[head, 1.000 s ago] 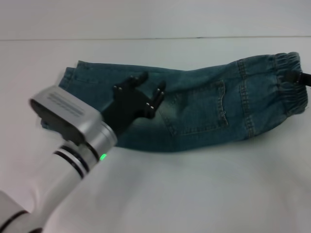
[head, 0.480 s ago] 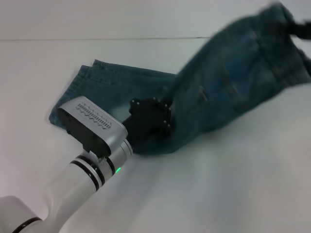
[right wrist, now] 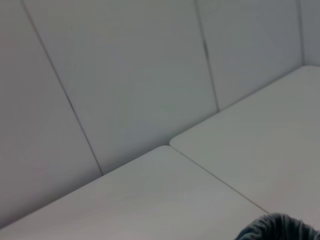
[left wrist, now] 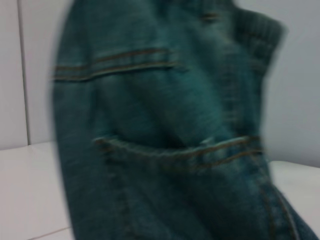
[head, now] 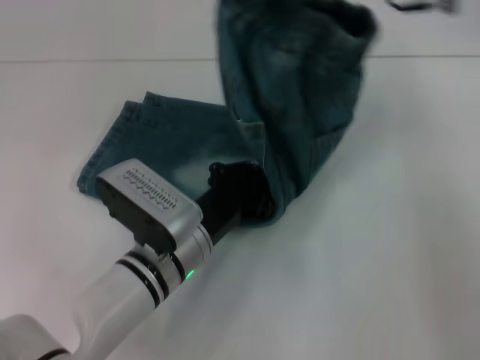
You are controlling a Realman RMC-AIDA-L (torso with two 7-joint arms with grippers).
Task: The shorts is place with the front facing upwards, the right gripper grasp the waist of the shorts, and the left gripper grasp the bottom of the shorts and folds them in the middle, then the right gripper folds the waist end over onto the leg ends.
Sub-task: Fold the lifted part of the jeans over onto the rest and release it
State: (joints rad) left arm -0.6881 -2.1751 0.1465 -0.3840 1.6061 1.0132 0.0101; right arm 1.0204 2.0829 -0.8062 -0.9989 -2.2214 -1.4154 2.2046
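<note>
The blue denim shorts [head: 292,90] are partly lifted. Their leg ends [head: 142,142] lie flat on the white table at the left, while the waist end [head: 345,22] hangs high in the air at the top. My right gripper [head: 421,5] shows only as a dark blur at the top edge, holding the waist; a bit of denim [right wrist: 280,227] edges its wrist view. My left gripper [head: 251,196] presses down on the middle of the shorts, its tips hidden under the raised cloth. The back pocket [left wrist: 170,150] fills the left wrist view.
The white table [head: 360,262] stretches wide to the right and front of the shorts. A pale wall [right wrist: 125,75] stands behind the table's far edge.
The waist end rose off the table at the right and swung up and leftward over the middle. My left gripper lowered onto the shorts and stayed at the fold.
</note>
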